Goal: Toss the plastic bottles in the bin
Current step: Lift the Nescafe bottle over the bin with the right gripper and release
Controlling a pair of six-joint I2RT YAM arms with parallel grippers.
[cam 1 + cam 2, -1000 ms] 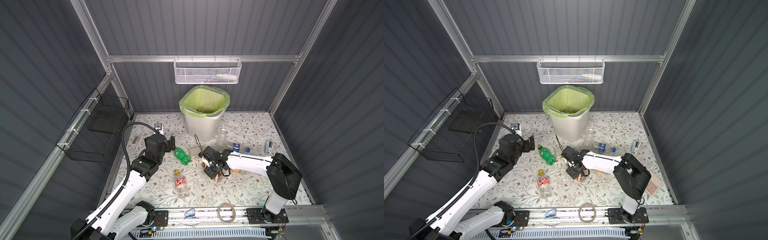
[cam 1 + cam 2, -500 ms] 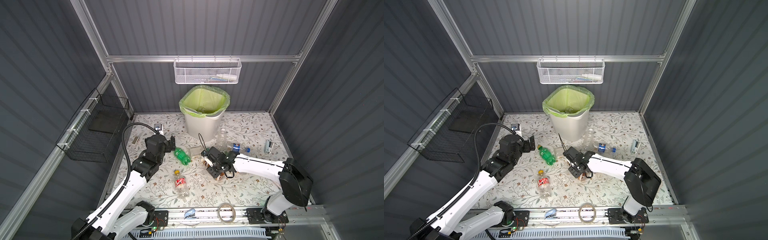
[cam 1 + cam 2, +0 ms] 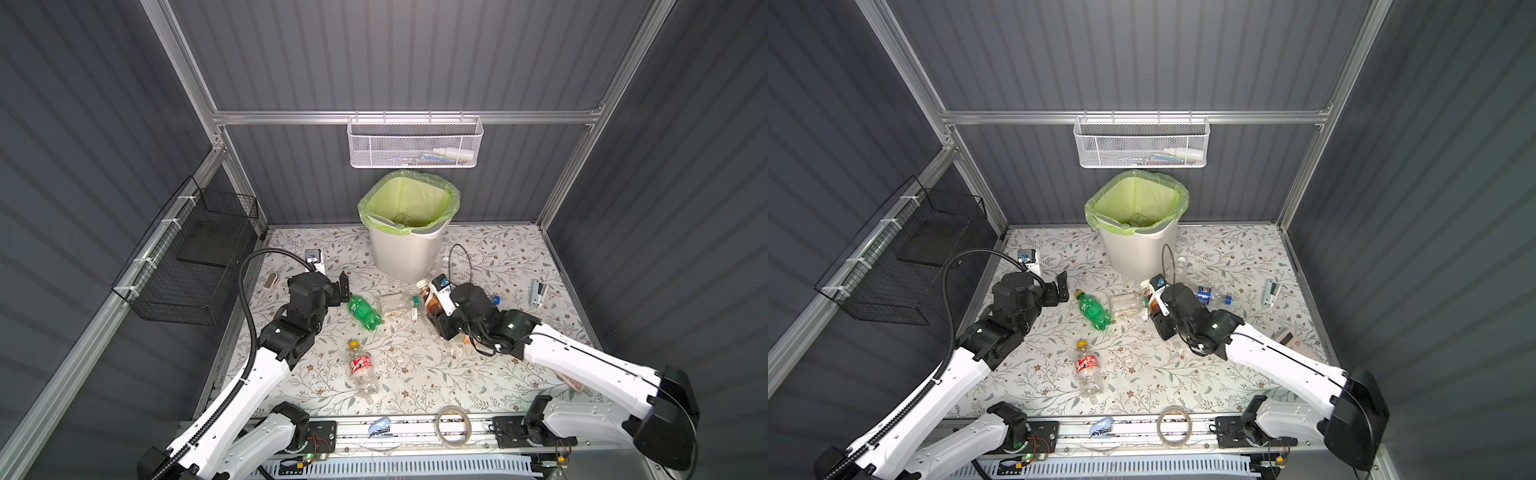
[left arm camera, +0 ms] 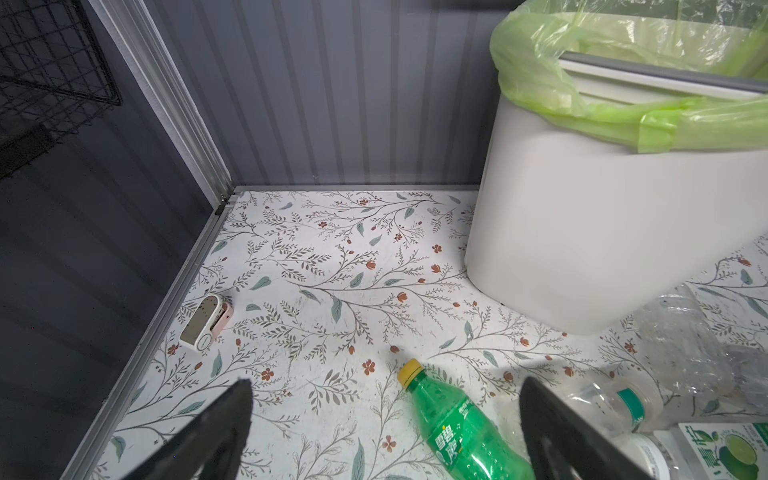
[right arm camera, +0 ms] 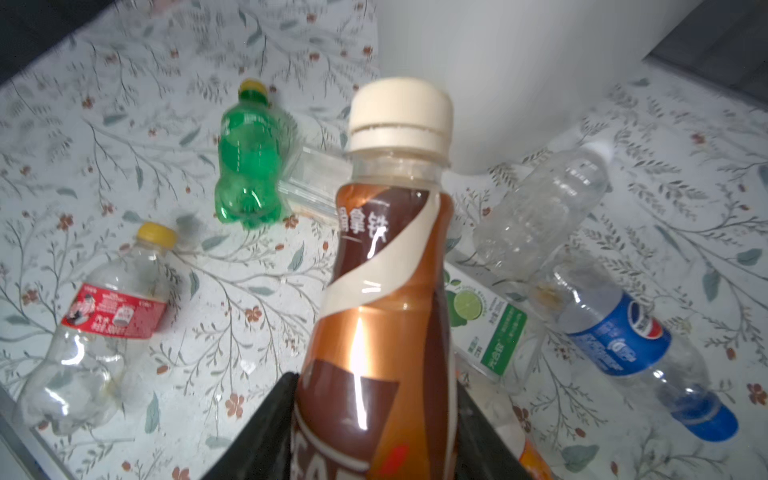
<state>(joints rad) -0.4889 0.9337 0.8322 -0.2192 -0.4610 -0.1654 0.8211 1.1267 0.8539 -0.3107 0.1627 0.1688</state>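
One brown bottle (image 5: 386, 257) sits pinched in the right gripper (image 5: 372, 386), cap toward the bin (image 3: 409, 253) just beyond. Left gripper (image 4: 386, 399) jaws stand spread, green bottle (image 4: 457, 428) lying flat just ahead, cap nearest.

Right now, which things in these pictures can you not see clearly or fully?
Inside the bin: in both top views the liner hides most of the bottom.
Base of the brown bottle: right wrist view, cut off by the edge, between the right gripper fingers.
Items in the white mesh basket: in a top view, too small behind the mesh.
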